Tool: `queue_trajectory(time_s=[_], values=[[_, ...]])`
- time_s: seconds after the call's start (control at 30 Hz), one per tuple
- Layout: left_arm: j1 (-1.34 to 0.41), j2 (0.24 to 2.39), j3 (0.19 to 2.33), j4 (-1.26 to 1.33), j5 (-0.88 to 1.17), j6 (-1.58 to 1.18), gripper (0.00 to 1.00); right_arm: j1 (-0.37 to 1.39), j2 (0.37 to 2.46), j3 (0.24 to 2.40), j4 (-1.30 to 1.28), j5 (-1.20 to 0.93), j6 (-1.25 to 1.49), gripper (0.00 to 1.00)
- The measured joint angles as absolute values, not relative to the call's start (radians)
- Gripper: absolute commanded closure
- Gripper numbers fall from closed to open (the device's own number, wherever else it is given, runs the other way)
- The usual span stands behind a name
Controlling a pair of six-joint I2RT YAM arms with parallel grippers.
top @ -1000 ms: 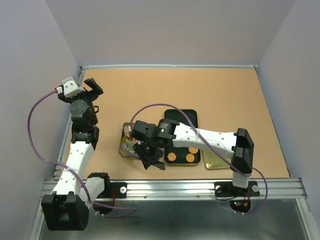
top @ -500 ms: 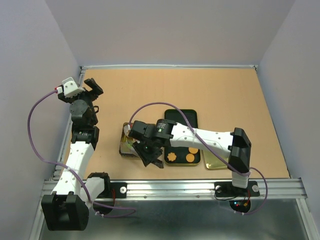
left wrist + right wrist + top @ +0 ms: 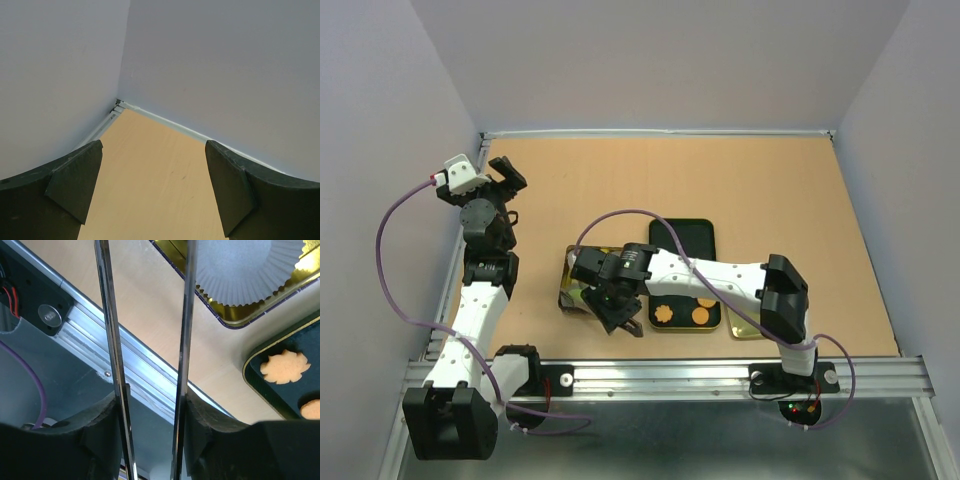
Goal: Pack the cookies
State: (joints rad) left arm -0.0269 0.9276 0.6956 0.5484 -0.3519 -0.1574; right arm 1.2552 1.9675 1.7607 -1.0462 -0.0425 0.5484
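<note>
Clamped empty, parted metal tongs (image 3: 106,315) in right tool (image 3: 150,410), spread left tool (image 3: 152,165) wide, seemingly had paper cup (image 3: 245,270) ahead unfilled and flower cookie (image 3: 284,366) rightward unpacked.

Three cookies (image 3: 700,316) are recorded in the top view, all orange-brown, laid flat at the near end of a dark tray (image 3: 685,245). A flower-shaped cookie (image 3: 665,314) is placed towards the near left corner. A round cookie (image 3: 700,316) is set just beside it on the right, and a second round cookie (image 3: 706,299) lies just behind that one. In the right wrist view the flower-shaped cookie (image 3: 285,366) is shown with a scalloped edge, apart from its neighbour (image 3: 312,409), which is cut off by the frame.
</note>
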Motion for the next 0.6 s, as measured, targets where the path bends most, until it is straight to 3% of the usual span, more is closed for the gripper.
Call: queue_trajectory(time_s=[0.1, 0.6], values=[[-0.029, 0.928, 0.696, 0.548, -0.354, -0.157, 0.05, 1.255, 1.972, 1.766, -1.046, -0.04, 0.546, 0.45], [-0.031, 0.928, 0.696, 0.548, -0.366, -0.149, 0.05, 1.236, 1.912, 1.799, -1.068, 0.047, 0.555, 0.43]])
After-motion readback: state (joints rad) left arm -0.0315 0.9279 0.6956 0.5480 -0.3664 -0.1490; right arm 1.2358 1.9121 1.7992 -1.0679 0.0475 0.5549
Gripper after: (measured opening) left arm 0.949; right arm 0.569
